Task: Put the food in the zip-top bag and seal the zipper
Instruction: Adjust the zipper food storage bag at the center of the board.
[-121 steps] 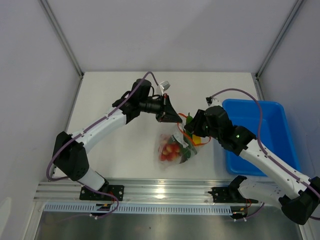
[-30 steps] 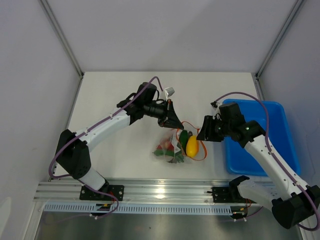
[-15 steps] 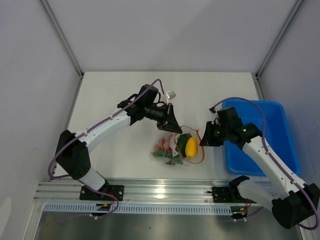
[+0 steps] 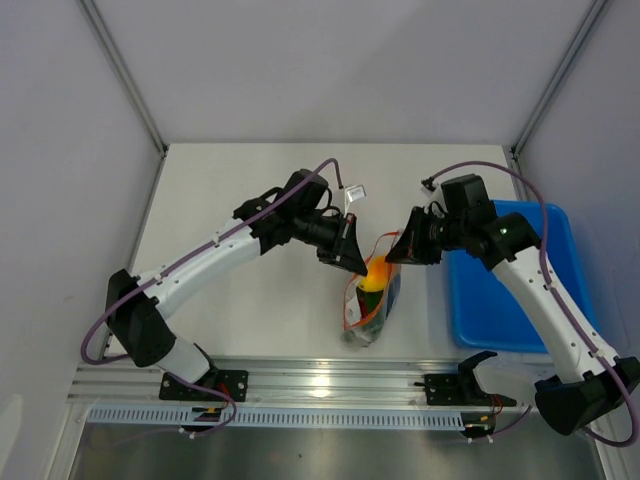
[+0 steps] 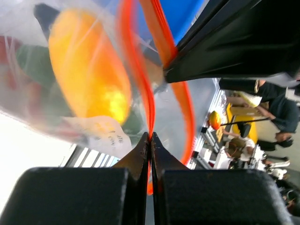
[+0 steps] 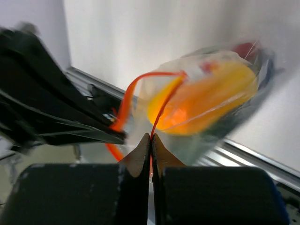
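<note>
Top view, left arm: from its base at the near left it goes up and bends toward the middle of the worktop (image 4: 230, 180), with the wrist low and turned to the right.
Top view, left hand (image 4: 352, 254): the tips point at the other hand and are together on the zipper (image 4: 379, 243).
Top view, right arm: from its base at the near right it rises high over the blue bin (image 4: 515, 300) and bends left, with the wrist tilted down.
Top view, right hand (image 4: 398, 250): it faces the left hand from just beside it, also at the zipper.
Top view, zip-top bag (image 4: 368, 312): it hangs from the two hands, with its mouth between them and its body below them. I cannot tell if its bottom touches the worktop.
Top view, yellow-orange mango (image 4: 374, 276): inside the bag, just under the hands.
Left wrist view, hand: the two fingers (image 5: 136, 164) are pressed together, and one side of the orange-red strip is pinched between their tips.
Left wrist view, strip: beyond the tips its two sides curve apart, so the mouth stands open there.
Left wrist view, food: the mango lies behind the clear plastic, ahead and to the left of the fingers. A green shape (image 5: 28, 63) beside it is too blurred to name.
Right wrist view, hand: the fingers are together and clamp the strip at their tips.
Right wrist view, bag: it is ahead of the fingers, and the mango fills much of it.
</note>
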Available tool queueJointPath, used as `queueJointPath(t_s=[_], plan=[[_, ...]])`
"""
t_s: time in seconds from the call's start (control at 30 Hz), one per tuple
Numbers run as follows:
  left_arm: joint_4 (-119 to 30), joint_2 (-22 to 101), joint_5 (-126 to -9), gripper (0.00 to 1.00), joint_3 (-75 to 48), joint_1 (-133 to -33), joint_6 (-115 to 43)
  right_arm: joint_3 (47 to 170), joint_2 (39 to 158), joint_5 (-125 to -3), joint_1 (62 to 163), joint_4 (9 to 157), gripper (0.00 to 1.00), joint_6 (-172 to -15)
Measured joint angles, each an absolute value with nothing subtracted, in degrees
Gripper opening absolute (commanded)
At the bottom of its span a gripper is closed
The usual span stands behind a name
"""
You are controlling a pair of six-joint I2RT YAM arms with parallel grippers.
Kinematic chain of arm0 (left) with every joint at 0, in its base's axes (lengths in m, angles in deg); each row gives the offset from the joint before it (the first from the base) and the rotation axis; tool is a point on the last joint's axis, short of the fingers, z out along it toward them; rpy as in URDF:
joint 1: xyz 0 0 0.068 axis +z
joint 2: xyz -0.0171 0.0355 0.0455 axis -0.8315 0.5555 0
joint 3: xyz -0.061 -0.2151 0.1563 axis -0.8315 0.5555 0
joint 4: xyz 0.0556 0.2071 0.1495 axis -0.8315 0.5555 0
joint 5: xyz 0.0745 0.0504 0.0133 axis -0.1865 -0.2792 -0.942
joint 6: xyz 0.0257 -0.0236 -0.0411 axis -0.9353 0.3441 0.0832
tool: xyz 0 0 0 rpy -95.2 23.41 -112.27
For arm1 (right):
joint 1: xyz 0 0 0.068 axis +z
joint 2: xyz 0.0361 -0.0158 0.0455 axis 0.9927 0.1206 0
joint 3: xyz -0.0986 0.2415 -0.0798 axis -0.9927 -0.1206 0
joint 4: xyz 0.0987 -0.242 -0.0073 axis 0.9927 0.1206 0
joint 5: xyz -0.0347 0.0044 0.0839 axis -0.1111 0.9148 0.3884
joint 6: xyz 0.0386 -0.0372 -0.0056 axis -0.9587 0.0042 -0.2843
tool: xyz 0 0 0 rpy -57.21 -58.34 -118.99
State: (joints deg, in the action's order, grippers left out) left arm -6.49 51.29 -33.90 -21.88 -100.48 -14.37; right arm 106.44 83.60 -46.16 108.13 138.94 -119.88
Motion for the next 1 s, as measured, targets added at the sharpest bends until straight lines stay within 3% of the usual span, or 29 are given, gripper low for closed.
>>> queueJointPath(t_s=[0.13, 0.67, 0.7, 0.73, 0.8, 0.83, 0.9, 1.0], plan=[[-6.51, 50.26, -34.62, 0.01, -21.84, -103.00, -15.16, 111.95, 85.00, -44.50, 108.09, 139.99, 0.00, -124.51], [-7.77, 49.89, -35.08, 0.02, -19.41, -104.51, -13.63, 109.74, 86.46, -48.88, 113.36, 142.22, 0.00, -133.50], [-7.77, 49.89, -35.14, 0.04, -19.41, -104.51, -13.41, 109.74, 86.70, -49.36, 113.58, 142.28, 0.00, -133.71], [-7.75, 49.89, -35.32, 0.16, -19.41, -104.51, -13.32, 109.74, 86.90, -49.86, 113.73, 142.35, 0.00, -134.04], [-7.77, 49.89, -35.71, 0.29, -19.41, -104.51, -13.10, 109.74, 87.20, -50.73, 113.88, 142.59, 0.00, -134.68], [-7.75, 49.89, -36.06, 0.42, -19.41, -104.51, -12.93, 109.74, 87.29, -51.13, 113.93, 142.76, 0.00, -135.00], [-7.75, 49.89, -36.58, 0.59, -19.41, -104.51, -12.56, 109.74, 87.36, -51.87, 113.99, 143.09, 0.00, -135.62], [-7.56, 49.78, -37.20, 0.70, -19.43, -104.51, -11.51, 109.76, 87.49, -52.70, 114.08, 143.79, 0.00, -136.47]])
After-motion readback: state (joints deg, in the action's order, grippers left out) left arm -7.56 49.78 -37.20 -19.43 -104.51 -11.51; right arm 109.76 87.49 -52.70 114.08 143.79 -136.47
